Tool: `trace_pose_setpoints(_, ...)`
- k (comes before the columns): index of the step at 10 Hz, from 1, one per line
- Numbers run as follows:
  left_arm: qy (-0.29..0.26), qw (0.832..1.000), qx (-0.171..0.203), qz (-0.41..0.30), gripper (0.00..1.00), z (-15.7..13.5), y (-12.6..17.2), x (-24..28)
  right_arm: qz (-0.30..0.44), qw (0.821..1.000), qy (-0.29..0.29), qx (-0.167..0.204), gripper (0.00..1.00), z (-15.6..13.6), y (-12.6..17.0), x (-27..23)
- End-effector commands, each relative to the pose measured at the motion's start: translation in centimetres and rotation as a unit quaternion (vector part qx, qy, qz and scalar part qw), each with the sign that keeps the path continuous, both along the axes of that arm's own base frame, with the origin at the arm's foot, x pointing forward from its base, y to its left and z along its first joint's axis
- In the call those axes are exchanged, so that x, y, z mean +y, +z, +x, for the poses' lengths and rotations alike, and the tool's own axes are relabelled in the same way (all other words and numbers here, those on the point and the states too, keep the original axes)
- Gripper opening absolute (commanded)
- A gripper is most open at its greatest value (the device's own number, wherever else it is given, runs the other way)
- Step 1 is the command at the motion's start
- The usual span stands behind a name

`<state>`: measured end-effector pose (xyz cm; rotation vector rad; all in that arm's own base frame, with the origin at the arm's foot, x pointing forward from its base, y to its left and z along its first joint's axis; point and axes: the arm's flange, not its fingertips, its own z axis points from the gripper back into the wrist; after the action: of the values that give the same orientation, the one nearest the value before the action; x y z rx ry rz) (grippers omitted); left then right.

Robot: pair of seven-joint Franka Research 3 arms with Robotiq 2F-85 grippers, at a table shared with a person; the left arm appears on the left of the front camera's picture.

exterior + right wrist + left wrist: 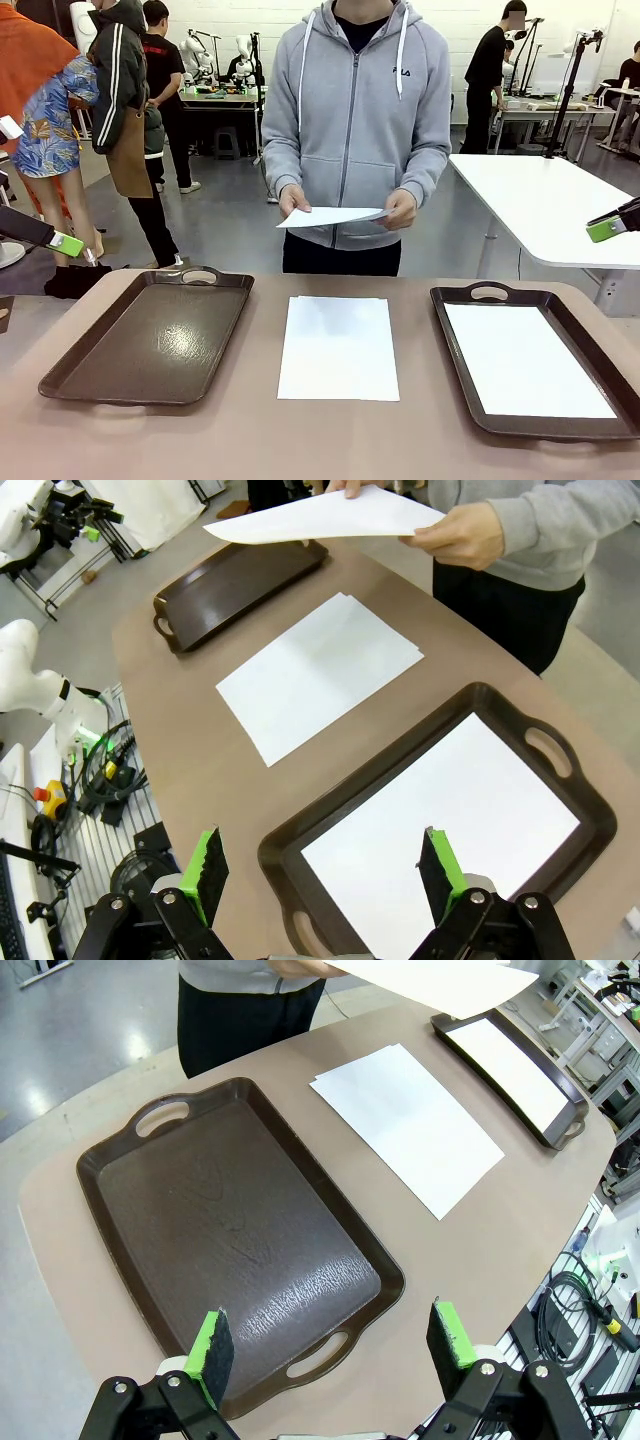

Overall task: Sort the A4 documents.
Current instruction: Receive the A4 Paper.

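A person stands at the far side of a brown surface (250, 440), both hands (400, 210) holding one white A4 sheet (330, 216) level above its far edge. A small stack of A4 sheets (338, 348), slightly offset, lies flat mid-surface between two dark trays. The right tray (460, 295) holds a white sheet (525, 358); the left tray (150, 340) has a bare floor. The left tool (330, 1340) hovers spread wide over the left tray's near end. The right tool (322, 865) hovers spread wide over the right tray. Likely risks: thin, flat paper offers no edge to pinch, so a grasp may slide, crease, or lift two sheets together. The held sheet may sag during a handover.
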<state>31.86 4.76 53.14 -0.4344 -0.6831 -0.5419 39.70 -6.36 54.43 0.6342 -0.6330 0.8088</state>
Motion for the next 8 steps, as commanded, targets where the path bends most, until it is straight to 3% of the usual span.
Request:
trace_pose_setpoints(1,-0.005,1.000,-0.005,-0.003,1.00,0.12,-0.11,0.11,0.001,1.000,0.005,0.002,1.00,-0.07,-0.09,0.08)
trace_pose_setpoints(8,-0.005,1.000,-0.005,-0.003,1.00,0.12,-0.11,0.11,0.001,1.000,0.005,0.002,1.00,-0.07,-0.09,0.08)
